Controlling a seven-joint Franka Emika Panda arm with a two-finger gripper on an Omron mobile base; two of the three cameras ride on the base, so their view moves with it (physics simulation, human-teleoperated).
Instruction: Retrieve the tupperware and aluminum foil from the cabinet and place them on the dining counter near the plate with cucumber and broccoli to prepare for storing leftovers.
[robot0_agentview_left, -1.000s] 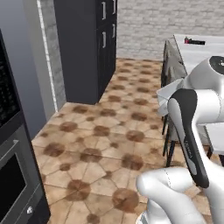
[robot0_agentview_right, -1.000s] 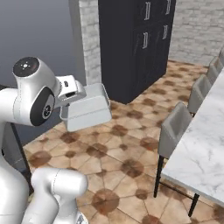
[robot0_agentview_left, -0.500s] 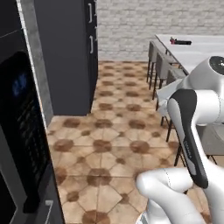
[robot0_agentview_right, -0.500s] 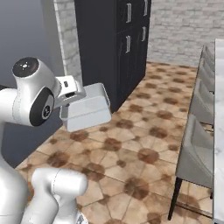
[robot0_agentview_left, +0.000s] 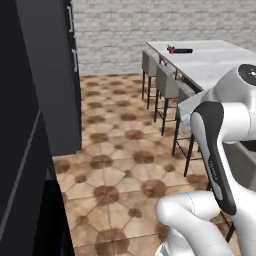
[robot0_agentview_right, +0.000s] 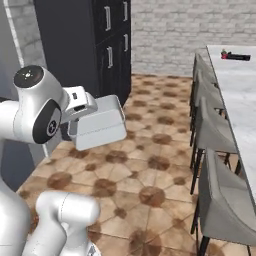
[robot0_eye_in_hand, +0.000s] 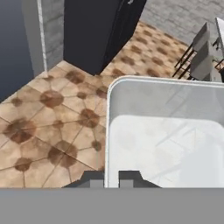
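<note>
Hand (robot0_eye_in_hand: 111, 176) clamped shut on the rim of the tupperware (robot0_agentview_right: 99, 123) — carried mid-air over the floor, counter (robot0_agentview_right: 239, 80) at 2 o'clock. Thin edge grip; a jolt or stool (robot0_agentview_right: 216, 134) bump — box drops.

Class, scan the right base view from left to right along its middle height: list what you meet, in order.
White robot arm → tupperware held at the fingers → patterned tile floor → row of grey stools → dining counter.
</note>
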